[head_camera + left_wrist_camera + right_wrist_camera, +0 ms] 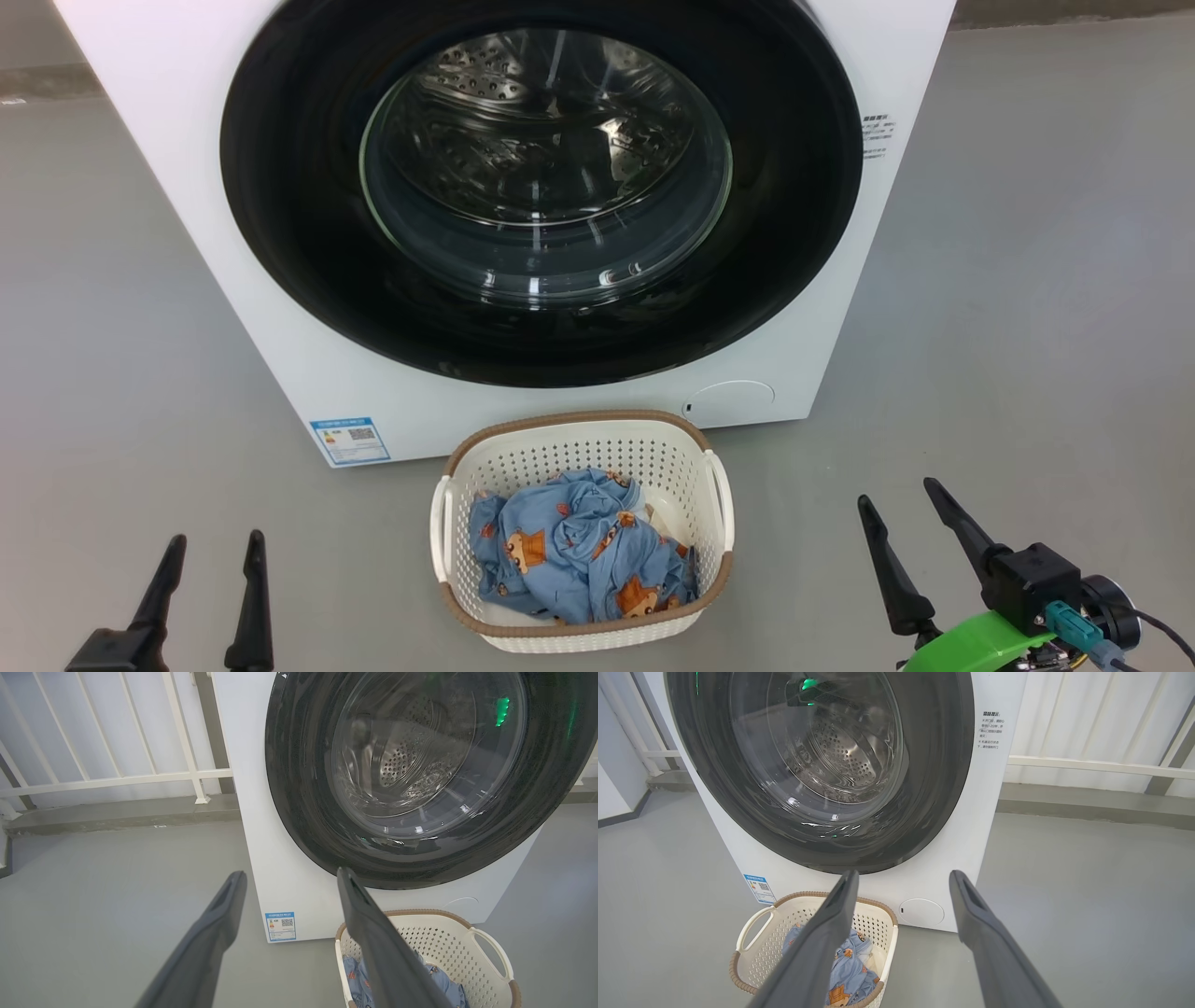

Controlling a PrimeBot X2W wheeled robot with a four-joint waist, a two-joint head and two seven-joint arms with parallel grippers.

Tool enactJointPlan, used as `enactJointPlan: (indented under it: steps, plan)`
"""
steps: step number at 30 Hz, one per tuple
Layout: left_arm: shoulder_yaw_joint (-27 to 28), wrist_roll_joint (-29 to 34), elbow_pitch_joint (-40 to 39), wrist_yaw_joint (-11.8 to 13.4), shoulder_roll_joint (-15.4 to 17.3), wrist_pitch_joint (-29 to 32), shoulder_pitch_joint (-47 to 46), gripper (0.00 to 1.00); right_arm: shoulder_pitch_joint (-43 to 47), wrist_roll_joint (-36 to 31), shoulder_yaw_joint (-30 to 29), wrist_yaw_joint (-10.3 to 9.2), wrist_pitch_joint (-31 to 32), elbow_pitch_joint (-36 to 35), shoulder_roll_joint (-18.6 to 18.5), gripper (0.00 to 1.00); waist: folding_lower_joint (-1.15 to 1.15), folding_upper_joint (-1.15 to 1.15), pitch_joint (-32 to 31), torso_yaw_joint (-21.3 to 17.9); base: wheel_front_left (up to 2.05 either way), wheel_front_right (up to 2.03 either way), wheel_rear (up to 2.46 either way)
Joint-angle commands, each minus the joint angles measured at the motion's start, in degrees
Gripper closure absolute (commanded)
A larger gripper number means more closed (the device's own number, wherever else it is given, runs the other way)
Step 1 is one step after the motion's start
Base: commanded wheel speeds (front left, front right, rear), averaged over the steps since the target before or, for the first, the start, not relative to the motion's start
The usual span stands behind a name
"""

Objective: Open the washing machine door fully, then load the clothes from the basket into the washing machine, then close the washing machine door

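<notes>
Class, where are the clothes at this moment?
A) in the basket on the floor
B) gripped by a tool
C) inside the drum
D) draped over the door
A: the clothes lie bunched in the basket, in front of the closed washing machine door.

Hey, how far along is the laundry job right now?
Nothing looks done: the washing machine door is shut. Nothing is in hand: the left hand and right hand hang open and empty. Left to do: open the door, load the clothes from the basket, close it.
</notes>
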Motion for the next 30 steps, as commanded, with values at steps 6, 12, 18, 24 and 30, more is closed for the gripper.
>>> enactJointPlan:
  steps: [6,12,18,24,30]
  plan:
    - [2.1,-0.6,-1.1,-0.2,1.4,-0.5,-1.5,0.0,-1.8,0.2,0.6,-0.08,-0.7,-1.4,-0.1,0.0,0.0,0.0,0.1,-0.2,0.0,0.0,0.0]
    - [1.0,-0.7,-1.4,-0.2,1.8,-0.5,-1.4,0.0,-1.6,0.1,0.4,-0.08,-0.7,-1.4,0.1,0.0,0.0,0.0,0.2,-0.3,0.19,0.2,-0.38]
    - [1.2,-0.9,-1.8,-0.2,1.7,-0.5,-1.6,0.0,-1.7,0.1,0.4,-0.08,-0.7,-1.2,0.2,0.0,0.0,0.0,0.4,-0.4,0.66,0.66,-1.33]
    - [1.3,-0.9,-2.3,-0.2,1.7,-0.5,-1.6,0.0,-1.7,0.1,0.3,-0.08,-0.7,-1.3,0.4,0.0,0.0,0.0,0.6,-0.5,1.12,1.12,-2.23]
    - [1.5,-1.3,-2.9,-0.2,1.7,-0.5,-1.8,0.0,-1.7,0.2,0.3,-0.08,-0.7,-1.4,0.5,0.0,0.0,0.0,0.8,-0.5,1.22,1.22,-2.45]
